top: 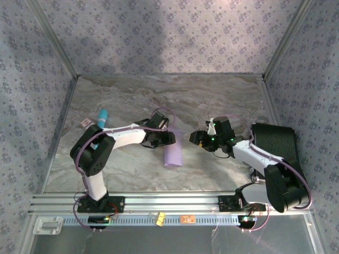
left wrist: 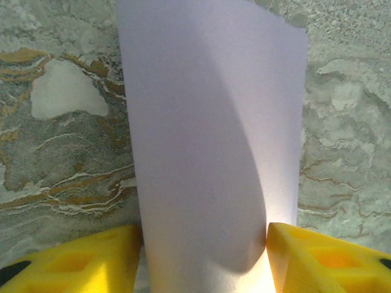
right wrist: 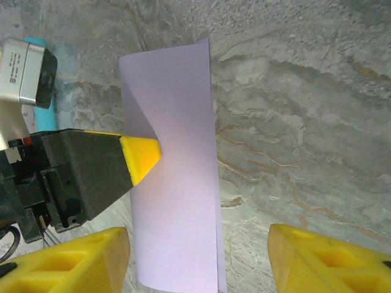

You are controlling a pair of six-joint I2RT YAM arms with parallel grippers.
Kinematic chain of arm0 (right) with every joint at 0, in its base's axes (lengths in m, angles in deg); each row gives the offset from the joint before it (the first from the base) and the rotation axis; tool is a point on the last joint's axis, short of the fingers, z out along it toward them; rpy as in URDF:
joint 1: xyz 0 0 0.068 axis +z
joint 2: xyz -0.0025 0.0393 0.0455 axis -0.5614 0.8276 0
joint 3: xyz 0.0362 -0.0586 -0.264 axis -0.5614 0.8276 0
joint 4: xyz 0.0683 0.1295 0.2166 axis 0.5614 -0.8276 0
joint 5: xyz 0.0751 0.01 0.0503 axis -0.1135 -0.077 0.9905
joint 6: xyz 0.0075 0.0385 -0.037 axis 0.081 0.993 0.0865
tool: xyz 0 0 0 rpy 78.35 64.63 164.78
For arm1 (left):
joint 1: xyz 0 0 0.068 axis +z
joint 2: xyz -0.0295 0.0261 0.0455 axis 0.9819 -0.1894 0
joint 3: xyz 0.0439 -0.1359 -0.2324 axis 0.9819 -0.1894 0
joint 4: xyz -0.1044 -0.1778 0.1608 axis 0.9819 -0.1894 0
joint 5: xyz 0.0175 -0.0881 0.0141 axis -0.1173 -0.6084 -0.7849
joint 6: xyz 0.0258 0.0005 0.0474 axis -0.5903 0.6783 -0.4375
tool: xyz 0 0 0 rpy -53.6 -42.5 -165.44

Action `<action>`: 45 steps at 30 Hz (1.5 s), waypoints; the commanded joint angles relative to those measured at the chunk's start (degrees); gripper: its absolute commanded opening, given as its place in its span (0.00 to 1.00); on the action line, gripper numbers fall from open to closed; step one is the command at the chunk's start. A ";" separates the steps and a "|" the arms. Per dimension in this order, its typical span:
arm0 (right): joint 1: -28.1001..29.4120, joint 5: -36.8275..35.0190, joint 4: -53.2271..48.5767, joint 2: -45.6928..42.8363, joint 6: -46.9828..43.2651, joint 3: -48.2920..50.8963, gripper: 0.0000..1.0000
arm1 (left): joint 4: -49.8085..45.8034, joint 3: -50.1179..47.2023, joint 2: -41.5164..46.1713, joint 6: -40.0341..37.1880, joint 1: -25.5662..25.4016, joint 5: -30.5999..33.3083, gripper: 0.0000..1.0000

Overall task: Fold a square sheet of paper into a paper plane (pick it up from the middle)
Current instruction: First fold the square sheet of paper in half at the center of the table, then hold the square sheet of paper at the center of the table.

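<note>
Top external: left arm (top: pixel 119 138) is reaching rightward, left gripper (top: pixel 168 138) at the curled lavender-purple paper sheet (top: pixel 172 154) mid-table; right gripper (top: pixel 195 138) is facing it, apart. Left wrist: yellow fingers (left wrist: pixel 98 259) are part open over the sheet. Right wrist: jaws are gaping wide, empty.

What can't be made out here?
Left wrist view: the bottom edge cuts off the paper, so whether the left gripper squeezes it is unclear.
Top view: the left gripper covers part of the paper.
Top view: the small item beside the teal object is too small to identify.
</note>
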 commanded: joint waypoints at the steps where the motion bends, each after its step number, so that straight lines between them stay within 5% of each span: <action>1: 1.05 0.25 2.05 1.51 0.74 -2.05 0.57 | -2.06 0.39 -1.34 -1.10 0.13 1.17 0.58; 23: 8.40 0.63 6.65 18.81 1.82 -8.63 0.13 | -1.58 -0.68 -3.18 0.85 0.35 3.03 0.57; 36: 9.55 -1.67 5.50 24.84 1.70 -8.30 0.07 | -2.23 0.51 -3.84 0.41 0.31 1.36 0.58; 45: 9.39 -4.76 3.45 24.67 2.11 -6.34 0.07 | -1.25 -0.78 3.76 1.18 1.33 -2.70 0.65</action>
